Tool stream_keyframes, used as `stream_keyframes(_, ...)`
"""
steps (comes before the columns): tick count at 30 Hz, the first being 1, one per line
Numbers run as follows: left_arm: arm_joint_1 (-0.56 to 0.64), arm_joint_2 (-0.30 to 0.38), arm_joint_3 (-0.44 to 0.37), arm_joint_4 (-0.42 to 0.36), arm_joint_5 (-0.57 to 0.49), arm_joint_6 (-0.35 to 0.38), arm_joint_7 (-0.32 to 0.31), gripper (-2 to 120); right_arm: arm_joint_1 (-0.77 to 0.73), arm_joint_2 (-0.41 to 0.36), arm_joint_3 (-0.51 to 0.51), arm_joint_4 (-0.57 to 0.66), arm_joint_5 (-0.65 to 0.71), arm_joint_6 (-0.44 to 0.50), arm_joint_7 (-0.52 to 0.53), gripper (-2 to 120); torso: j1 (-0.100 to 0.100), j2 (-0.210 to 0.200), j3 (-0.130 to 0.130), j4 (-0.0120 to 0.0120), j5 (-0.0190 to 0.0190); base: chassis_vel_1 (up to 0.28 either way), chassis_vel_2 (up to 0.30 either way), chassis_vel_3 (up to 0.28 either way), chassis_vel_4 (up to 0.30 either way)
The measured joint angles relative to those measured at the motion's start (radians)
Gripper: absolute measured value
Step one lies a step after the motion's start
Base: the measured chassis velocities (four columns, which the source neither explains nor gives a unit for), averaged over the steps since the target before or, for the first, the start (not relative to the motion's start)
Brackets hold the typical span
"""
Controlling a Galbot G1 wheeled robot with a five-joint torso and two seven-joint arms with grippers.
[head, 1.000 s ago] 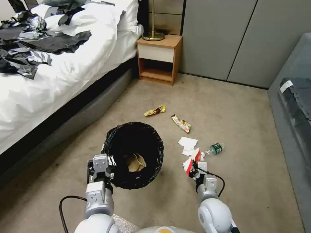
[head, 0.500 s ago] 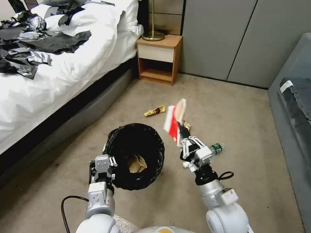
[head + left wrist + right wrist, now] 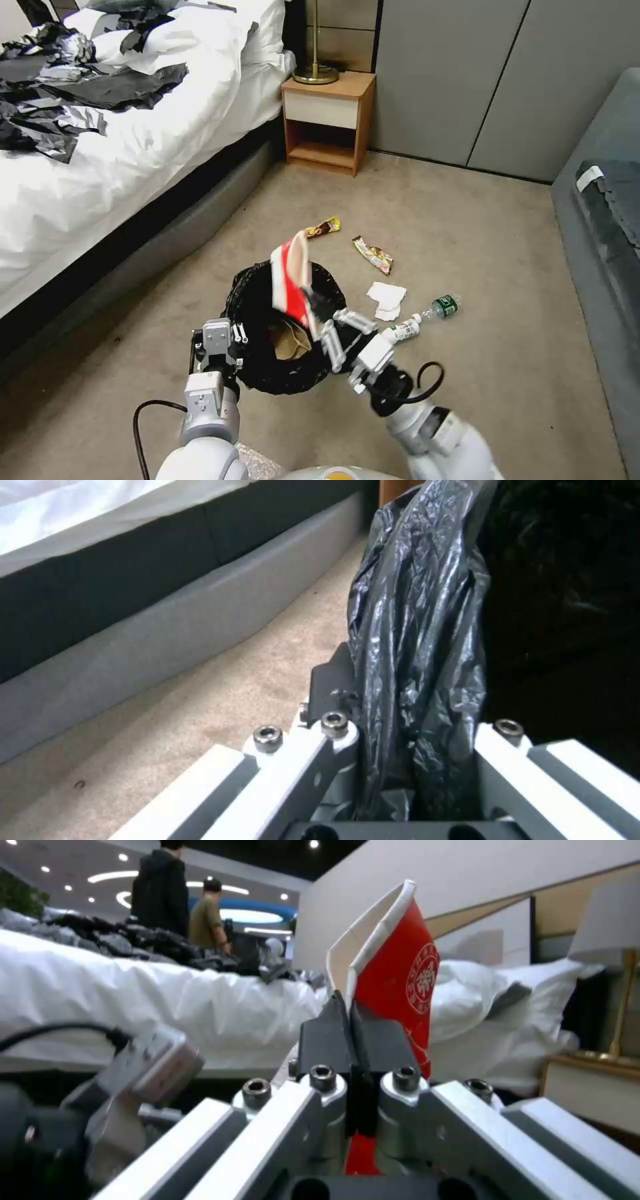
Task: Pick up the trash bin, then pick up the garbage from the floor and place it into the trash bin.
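**Operator:** Both jaws are clamped. My left gripper (image 3: 223, 331), lower centre of the head view, pinches the left rim of the trash bin (image 3: 288, 327) through its black liner; the left wrist view shows the liner (image 3: 420, 680) squeezed between the fingers. My right gripper (image 3: 319, 319) is shut on a flattened red-and-white paper cup (image 3: 291, 279), which stands upright over the bin's mouth, just below frame centre.

**Spotter:** What matters most for the drop?

**Operator:** Going from big to small: first the bin. I judge it should stay level, mouth facing up, so nothing spills; a tan paper bag (image 3: 291, 339) already lies inside. Then the cup. Its lower end seems to sit over the opening, but the tall top leans toward the far rim, so I'd bring it lower and more central before letting go, or it could tip out over the edge.

**Spotter:** And what's left on the carpet?

**Operator:** To the right of the bin, mid-frame: a white tissue (image 3: 387, 299), a green-labelled bottle (image 3: 443, 306) and a small white bottle (image 3: 404, 328) near my right wrist. Above the bin lie a yellow wrapper (image 3: 322, 227) and a second wrapper (image 3: 373, 255). My cable loop (image 3: 419, 385) hangs clear of the rim; I'd still watch it doesn't snag.
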Motion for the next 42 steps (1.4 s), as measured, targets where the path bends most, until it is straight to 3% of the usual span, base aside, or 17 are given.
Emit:
stream_keyframes(20, -0.011, 0.02, -0.005, -0.026, -0.017, 0.005, 0.003, 1, -0.049, -0.011, 0.055, -0.105, 0.008, 0.014, 0.022, 0, 0.0, 0.0, 0.0, 0.0, 0.0, 0.0, 0.0, 0.0, 0.0)
stream_keyframes(37, -0.005, 0.008, -0.002, -0.04, -0.029, 0.015, 0.003, 1, -0.036, 0.0, 0.06, -0.103, -0.011, 0.004, 0.058, 61, 0.0, 0.0, 0.0, 0.0, 0.0, 0.0, 0.0, 0.0, 0.0)
stream_keyframes(40, 0.003, 0.006, 0.004, -0.045, -0.035, 0.018, 0.003, 1, -0.021, 0.01, 0.052, -0.105, -0.015, -0.009, 0.062, 76, 0.0, 0.0, 0.0, -0.0001, 0.0, 0.0, 0.0, 0.0, 0.0)
stream_keyframes(42, 0.005, 0.005, 0.005, -0.046, -0.035, 0.018, 0.003, 1, -0.015, 0.013, 0.05, -0.105, -0.016, -0.012, 0.063, 80, 0.0, 0.0, 0.0, 0.0, -0.0001, 0.0, 0.0, 0.0, 0.0)
